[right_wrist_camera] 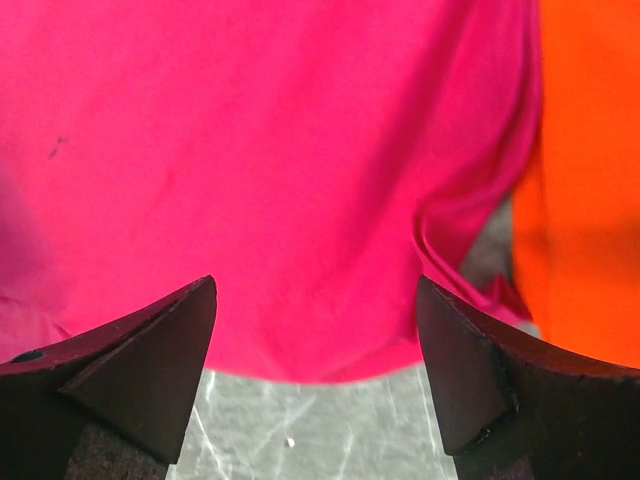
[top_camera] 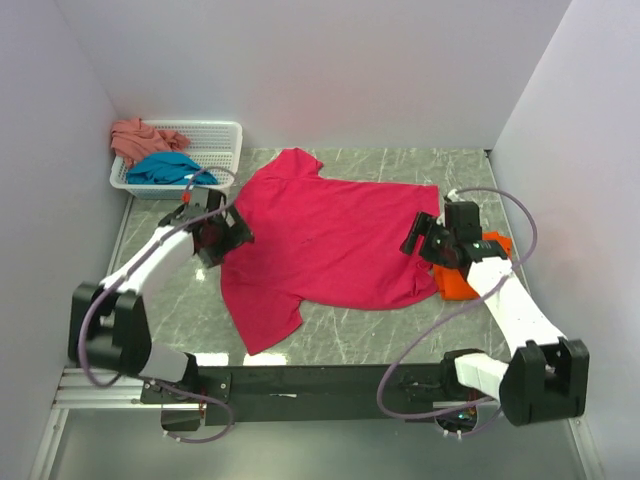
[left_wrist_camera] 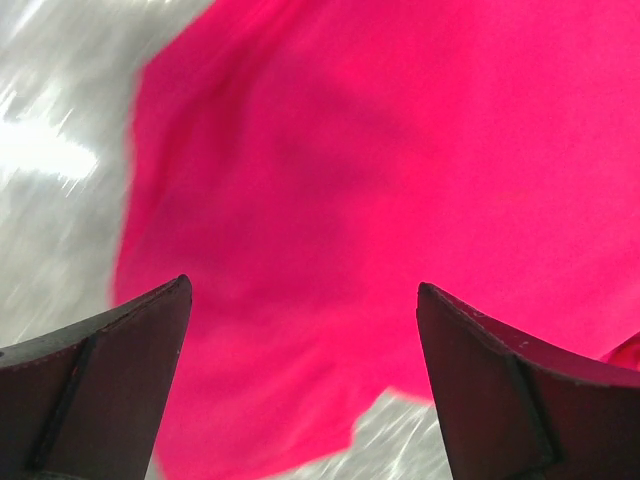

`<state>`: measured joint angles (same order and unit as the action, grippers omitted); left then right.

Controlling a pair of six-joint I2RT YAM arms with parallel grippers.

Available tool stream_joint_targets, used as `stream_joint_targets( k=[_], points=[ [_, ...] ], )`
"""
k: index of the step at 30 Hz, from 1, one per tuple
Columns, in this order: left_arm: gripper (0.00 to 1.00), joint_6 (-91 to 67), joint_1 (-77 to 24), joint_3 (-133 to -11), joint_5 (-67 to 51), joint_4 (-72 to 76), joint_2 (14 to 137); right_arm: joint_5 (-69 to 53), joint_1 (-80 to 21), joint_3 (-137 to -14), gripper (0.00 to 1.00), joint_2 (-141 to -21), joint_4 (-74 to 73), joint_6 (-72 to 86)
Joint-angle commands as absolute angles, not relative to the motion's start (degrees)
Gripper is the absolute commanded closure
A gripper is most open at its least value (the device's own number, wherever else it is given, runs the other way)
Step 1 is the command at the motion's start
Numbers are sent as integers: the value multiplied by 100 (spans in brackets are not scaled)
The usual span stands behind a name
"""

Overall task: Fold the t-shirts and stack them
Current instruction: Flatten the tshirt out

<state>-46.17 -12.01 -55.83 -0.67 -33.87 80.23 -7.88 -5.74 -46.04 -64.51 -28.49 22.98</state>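
The magenta-red t-shirt (top_camera: pixel 325 240) lies spread flat on the marble table, collar toward the left. My left gripper (top_camera: pixel 222 235) is open over its left edge; in the left wrist view the shirt (left_wrist_camera: pixel 380 170) fills the space between the fingers. My right gripper (top_camera: pixel 425 240) is open over the shirt's right hem (right_wrist_camera: pixel 300 360). The bright orange t-shirt (top_camera: pixel 470 270) lies folded under the right arm and also shows in the right wrist view (right_wrist_camera: pixel 590 200). The teal t-shirt (top_camera: pixel 165 168) and the salmon-pink t-shirt (top_camera: pixel 140 137) lie bunched in the basket.
A white mesh basket (top_camera: pixel 215 140) stands at the back left against the wall. White walls close in the left, back and right sides. Grey marble table (top_camera: pixel 370 335) shows in front of the shirt.
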Motion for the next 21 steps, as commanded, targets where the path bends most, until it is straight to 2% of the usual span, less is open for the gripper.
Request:
stream_joint_targets(
  k=[1,7,12,21],
  points=[
    [1,-4500,-1187,-6169,-281,-2638,8542,-642,-729,-4974,13,-6872,-2505,2373],
    [1,-4474,-1187,-6660,-404,-2136,9552,-695,-966,-5158,13,-7663,-2312,2435],
    [0,-4377,-1187,-7180,-27,-2443,10396,-466,-1133,-5738,13,-8654,-2417,2408],
    [1,-4649,-932,-6444,912,-2926,10179,-387,-1388,-6574,14,-9773,-2602,2373]
  ],
)
